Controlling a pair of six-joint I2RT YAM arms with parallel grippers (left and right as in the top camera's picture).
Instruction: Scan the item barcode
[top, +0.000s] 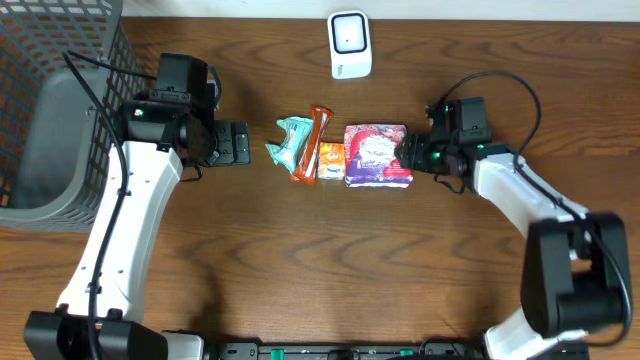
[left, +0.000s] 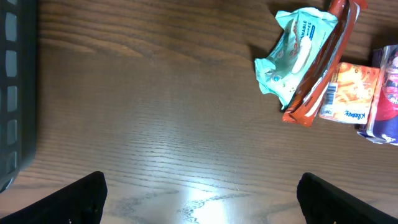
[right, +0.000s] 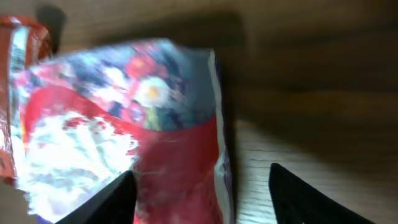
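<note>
Between spread fingers of right tool (right: 200, 177): floral pack (right: 124, 124) edge; contact seemingly none, blurred view.

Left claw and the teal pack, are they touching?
Apart. In the left wrist view, bare table lies between the open left claw and the teal pack, which sits at the top right.
</note>
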